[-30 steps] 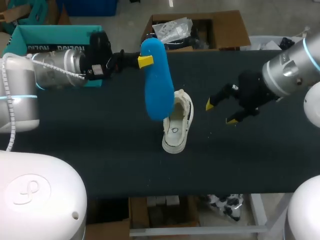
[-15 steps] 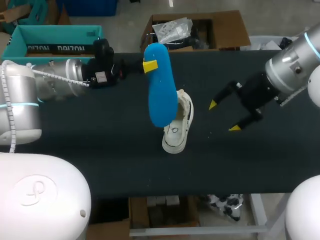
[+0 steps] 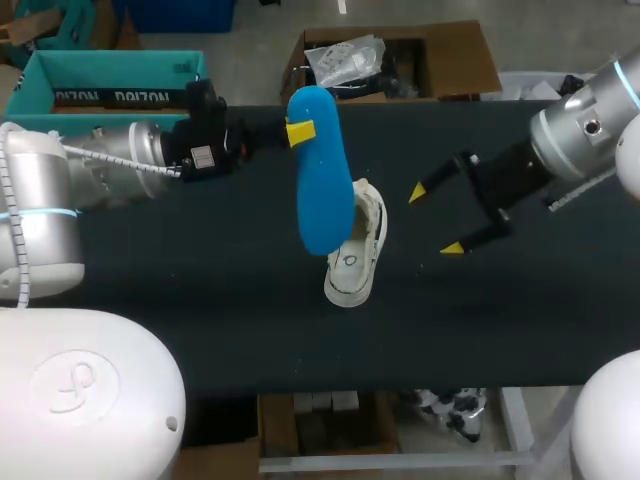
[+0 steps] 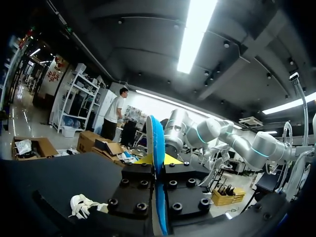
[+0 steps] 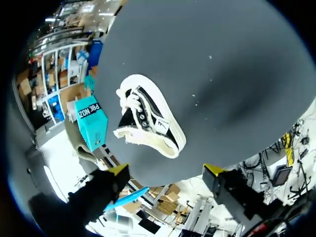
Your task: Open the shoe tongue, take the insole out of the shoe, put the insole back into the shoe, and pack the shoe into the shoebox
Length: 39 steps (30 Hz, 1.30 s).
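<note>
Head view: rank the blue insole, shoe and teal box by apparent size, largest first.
1. teal box, part hidden by left arm.
2. insole, raised nearer the camera, so unsure.
3. shoe, partly behind the insole.

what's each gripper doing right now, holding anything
Left gripper: shut on the blue insole, held off the table.
Right gripper: open, holding nothing, beside the shoe.
</note>
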Available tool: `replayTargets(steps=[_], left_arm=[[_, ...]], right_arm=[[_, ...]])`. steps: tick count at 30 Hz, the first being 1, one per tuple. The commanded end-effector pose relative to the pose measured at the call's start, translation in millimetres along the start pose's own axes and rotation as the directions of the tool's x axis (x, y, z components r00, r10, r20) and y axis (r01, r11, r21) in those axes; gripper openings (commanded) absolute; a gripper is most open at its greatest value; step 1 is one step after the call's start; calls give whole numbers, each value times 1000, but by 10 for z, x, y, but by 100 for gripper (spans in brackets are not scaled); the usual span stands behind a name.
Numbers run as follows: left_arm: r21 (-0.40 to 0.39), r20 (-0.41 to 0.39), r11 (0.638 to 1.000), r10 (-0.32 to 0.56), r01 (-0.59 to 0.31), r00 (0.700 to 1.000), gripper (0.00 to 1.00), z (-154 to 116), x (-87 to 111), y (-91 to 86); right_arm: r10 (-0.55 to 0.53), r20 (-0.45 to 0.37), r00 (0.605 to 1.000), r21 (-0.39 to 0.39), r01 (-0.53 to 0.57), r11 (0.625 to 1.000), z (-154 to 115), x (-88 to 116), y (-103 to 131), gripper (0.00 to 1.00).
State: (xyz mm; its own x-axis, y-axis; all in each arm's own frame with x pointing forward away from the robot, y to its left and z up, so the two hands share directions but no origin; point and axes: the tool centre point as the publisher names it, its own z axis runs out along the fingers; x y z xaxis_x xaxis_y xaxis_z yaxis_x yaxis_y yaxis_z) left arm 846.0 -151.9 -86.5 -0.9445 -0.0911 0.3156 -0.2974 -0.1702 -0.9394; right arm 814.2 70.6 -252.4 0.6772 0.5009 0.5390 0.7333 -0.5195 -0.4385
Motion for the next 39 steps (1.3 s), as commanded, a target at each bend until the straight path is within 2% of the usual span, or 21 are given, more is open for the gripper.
replayTargets(steps=[1,5,23,26,27,28,30,33,39], left_arm=[[1,37,1000,0,0,999,0,11,33,-3],[1,37,1000,0,0,999,0,11,33,-3],[1,37,1000,0,0,999,0,11,33,-3],[1,37,1000,0,0,999,0,11,33,-3],[1,37,1000,0,0,999,0,11,33,-3],[1,37,1000,0,0,999,0,11,33,-3],[1,37,1000,0,0,999,0,11,33,-3],[1,37,1000,0,0,999,0,11,33,-3],[1,37,1000,0,0,999,0,11,33,-3]], right_arm=[[155,-24,988,103,-151,983,68,34,-67,100],[276,31,961,119,-278,953,180,39,-204,100],[276,31,961,119,-278,953,180,39,-204,100],[400,26,916,181,-397,900,176,119,-109,100],[464,23,886,251,-454,855,183,123,-81,100],[530,51,847,275,-522,808,219,124,-47,100],[565,58,823,330,-550,767,255,122,-32,100],[592,67,803,366,-572,734,329,131,-57,100],[592,67,803,366,-572,734,329,131,-57,100]])
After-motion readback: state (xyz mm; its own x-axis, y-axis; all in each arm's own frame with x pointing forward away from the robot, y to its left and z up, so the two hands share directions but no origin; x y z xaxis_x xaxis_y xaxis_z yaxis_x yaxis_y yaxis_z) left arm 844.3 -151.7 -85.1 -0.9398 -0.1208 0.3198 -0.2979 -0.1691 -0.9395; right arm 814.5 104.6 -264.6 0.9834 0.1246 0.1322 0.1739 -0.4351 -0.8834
